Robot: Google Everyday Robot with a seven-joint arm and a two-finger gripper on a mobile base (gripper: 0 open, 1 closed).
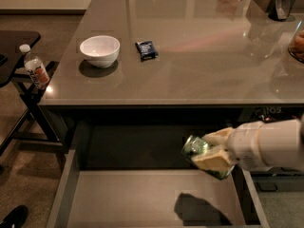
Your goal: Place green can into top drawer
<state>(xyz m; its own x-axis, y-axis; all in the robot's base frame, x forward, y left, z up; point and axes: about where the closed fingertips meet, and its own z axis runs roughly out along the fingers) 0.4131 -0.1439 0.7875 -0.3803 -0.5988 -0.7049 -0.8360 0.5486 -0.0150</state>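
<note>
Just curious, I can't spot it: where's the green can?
Lower right of the camera view: the green can is held in the gripper, in the air above the right side of the open top drawer, just below the front edge of the desk.

**Arm and gripper.** We see the single arm (270, 144) entering from the right edge of the view. Its white cylindrical end section slants downward and points left. At its tip the gripper (209, 150) sits in the lower right of the view, in the air above the right part of the top drawer (128, 194). We note two cream-coloured fingers (211, 161), one above and one below, pressed against the green can (194, 146). The can juts out leftward between them at a tilt.
</note>
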